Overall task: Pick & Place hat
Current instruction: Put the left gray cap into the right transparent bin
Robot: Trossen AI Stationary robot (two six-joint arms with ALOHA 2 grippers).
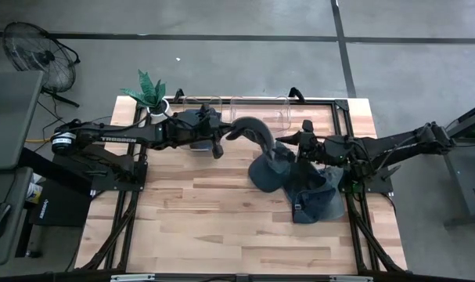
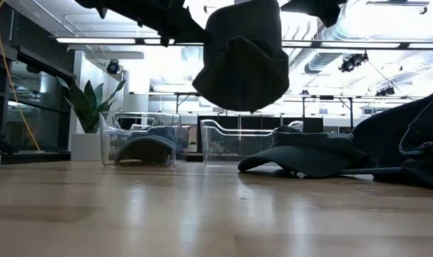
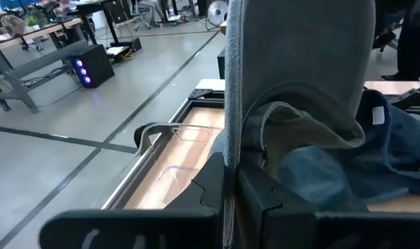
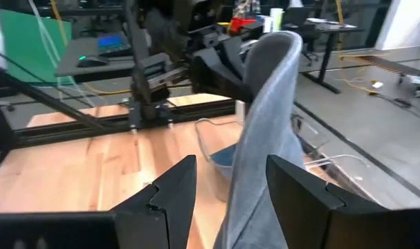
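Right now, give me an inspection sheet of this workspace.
Surface: wooden table, bare at the front.
Job's things: grey hat lifted off the table; dark hats heaped at the right; one hat in the left clear bin; right clear bin looks empty.
Clutter: potted plant at the back left.
Grippers: left gripper shut on the grey hat; right gripper open astride its hanging fabric.
Cables: yellow cable at left.
Surroundings: floor fan.

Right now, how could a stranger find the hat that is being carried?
Start at the two clear plastic bins along the wooden table's far edge. In front of them, the left gripper is shut on a dark grey fabric hat. Unlike the hats lying on the table, it hangs in the air.
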